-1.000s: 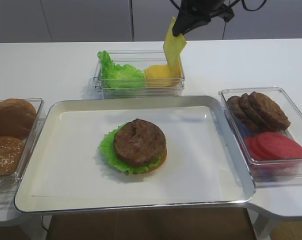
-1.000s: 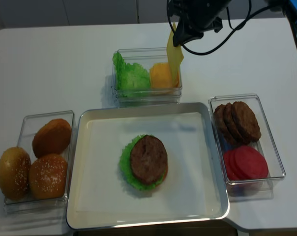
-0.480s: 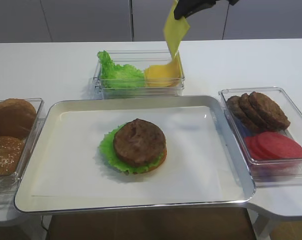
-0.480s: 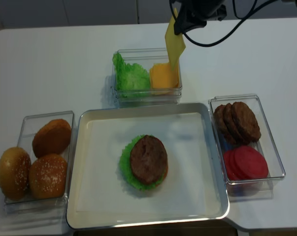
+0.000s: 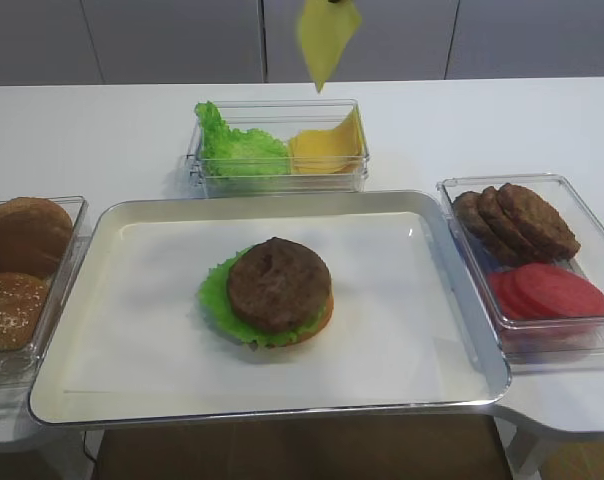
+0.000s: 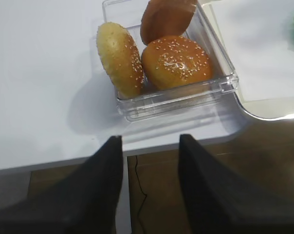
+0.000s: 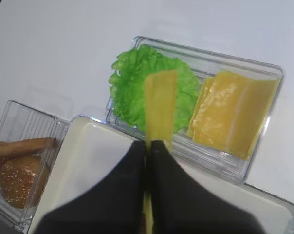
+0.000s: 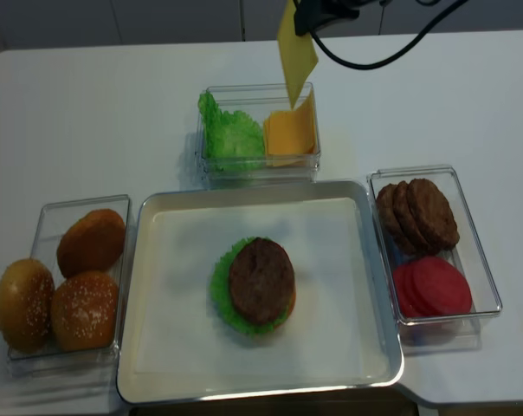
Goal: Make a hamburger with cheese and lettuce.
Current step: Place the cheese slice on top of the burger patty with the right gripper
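The left gripper (image 6: 148, 161), jaws apart and holding nothing, hangs by the clear tub of seeded buns (image 6: 174, 61). The bun, lettuce and patty hamburger (image 5: 274, 290) sits mid-tray. The right gripper (image 7: 148, 151) pinches a thin yellow cheese slice (image 8: 295, 52) above the lettuce-and-cheese tub (image 8: 260, 169).

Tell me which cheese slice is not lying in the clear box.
The cheese slice hanging from the shut right tool, lifted above the clear box. The other slices are in that box beside the loose lettuce.

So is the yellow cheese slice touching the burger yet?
Apart. The exterior high view shows the cheese hanging high above the table, far from the hamburger on the tray.
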Motion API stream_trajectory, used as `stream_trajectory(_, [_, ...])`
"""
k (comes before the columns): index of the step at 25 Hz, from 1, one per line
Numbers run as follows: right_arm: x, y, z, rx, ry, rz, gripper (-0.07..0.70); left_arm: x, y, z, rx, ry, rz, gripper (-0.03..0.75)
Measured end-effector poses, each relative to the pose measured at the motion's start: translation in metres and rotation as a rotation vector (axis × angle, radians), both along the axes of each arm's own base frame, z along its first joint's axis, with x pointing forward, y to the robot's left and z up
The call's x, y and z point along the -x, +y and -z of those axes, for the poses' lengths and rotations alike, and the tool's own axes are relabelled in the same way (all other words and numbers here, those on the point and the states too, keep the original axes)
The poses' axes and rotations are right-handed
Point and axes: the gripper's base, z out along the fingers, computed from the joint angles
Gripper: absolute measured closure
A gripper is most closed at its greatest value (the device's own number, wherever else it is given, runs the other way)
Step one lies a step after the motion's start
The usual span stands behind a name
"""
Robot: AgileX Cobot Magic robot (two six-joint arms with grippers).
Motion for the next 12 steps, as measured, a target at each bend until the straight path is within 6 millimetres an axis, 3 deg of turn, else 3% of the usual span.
stream_trajectory(12, [0.039,-0.004,-0.01,0.027,0.015,-0.037,0.591,0.0,0.0,0.0,0.0,0.0,0.0,0.427])
